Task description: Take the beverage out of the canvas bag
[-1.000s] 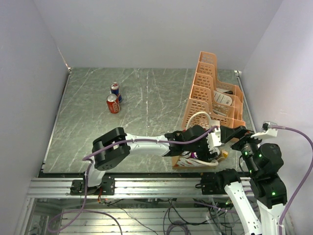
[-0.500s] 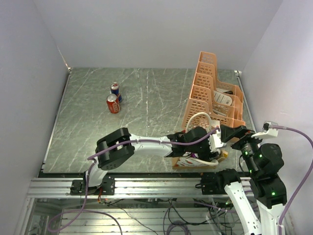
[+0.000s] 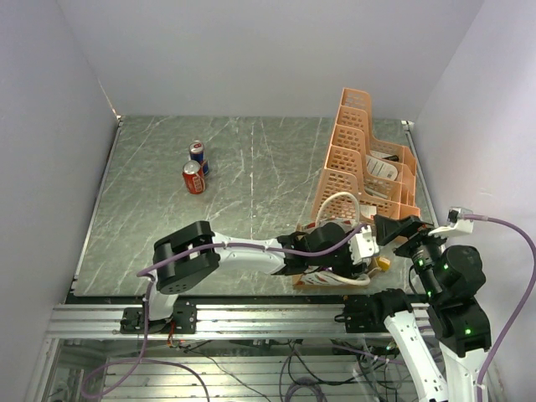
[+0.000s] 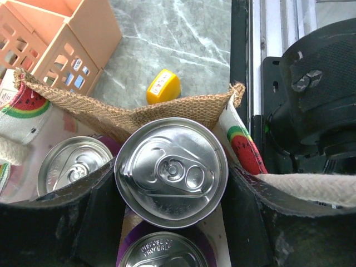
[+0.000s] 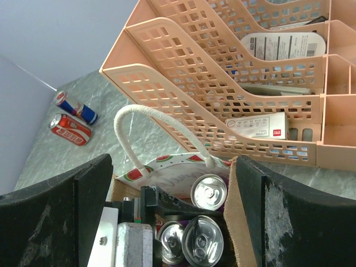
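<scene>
More closed than a second ago, my left pincer (image 4: 170, 194) now sits inside the tan burlap canvas bag (image 4: 133, 114), clenched around a silver-topped aluminium beverage can (image 4: 171, 167). Can not lifted yet; extraction next. My right pincer (image 5: 172, 214) gapes above.

Bright, even light from above — only soft, pale shadows on the table (image 3: 142, 193). White glare on the shiny can (image 4: 171, 172) lid. Sharp in the middle, blurry and dark at the near fingers (image 4: 72, 222) — a little grainy too.
</scene>
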